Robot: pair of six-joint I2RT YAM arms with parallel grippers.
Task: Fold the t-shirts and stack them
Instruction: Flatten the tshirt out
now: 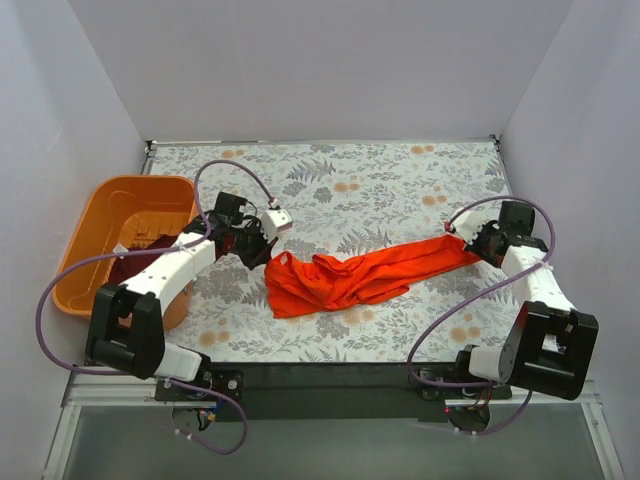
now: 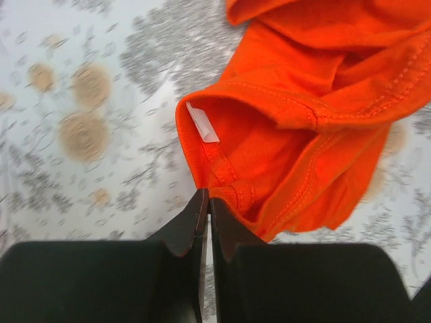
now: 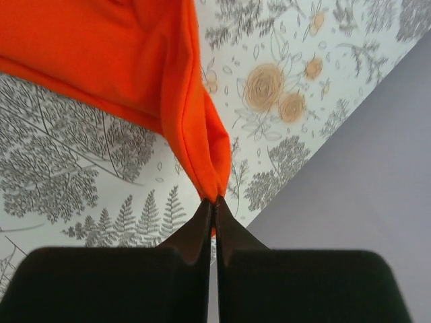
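The orange-red t-shirt (image 1: 350, 278) lies bunched and stretched across the middle of the table. My left gripper (image 1: 265, 252) is at its left end, jaws shut at the collar edge (image 2: 202, 176) beside the white tag (image 2: 202, 122). The collar stands open there. My right gripper (image 1: 466, 240) is shut on the shirt's right end, and the pinched fold (image 3: 202, 155) hangs from its tips (image 3: 215, 200). The dark maroon t-shirt (image 1: 140, 250) lies in the basket, partly hidden by my left arm.
The orange plastic basket (image 1: 90, 215) stands at the table's left edge. The table has a floral cloth (image 1: 380, 190). Grey walls close in the back and both sides, and the right wall (image 3: 363, 168) is close to my right gripper.
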